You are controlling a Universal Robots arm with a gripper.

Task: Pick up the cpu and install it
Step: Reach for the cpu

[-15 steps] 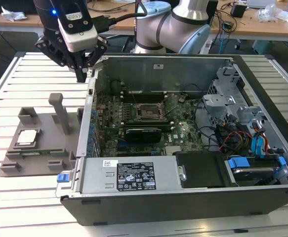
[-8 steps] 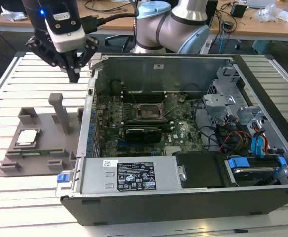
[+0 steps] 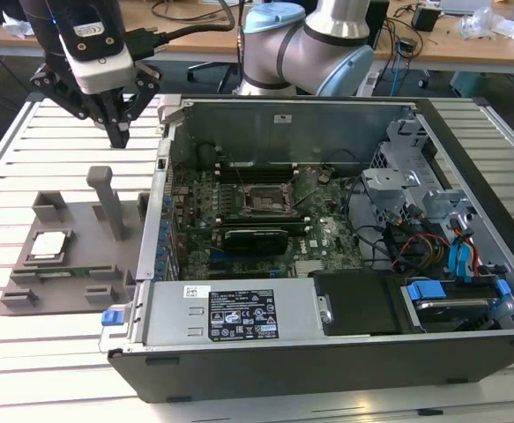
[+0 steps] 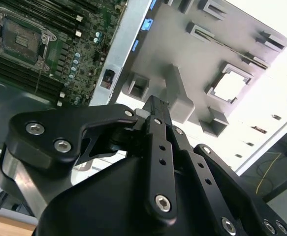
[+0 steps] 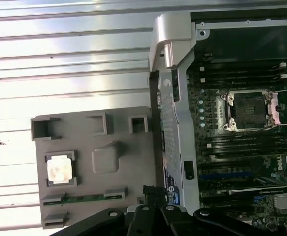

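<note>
Toward lower left of the exterior view, cpu flat in a pocket of the grey holder on the desk. Well above, at upper left, jaws pinched together and empty. Risk of clipping the holder's upright post on descent, jolting the cpu askew.

cpu print too small, arm top cut off, PC case cropped
</note>
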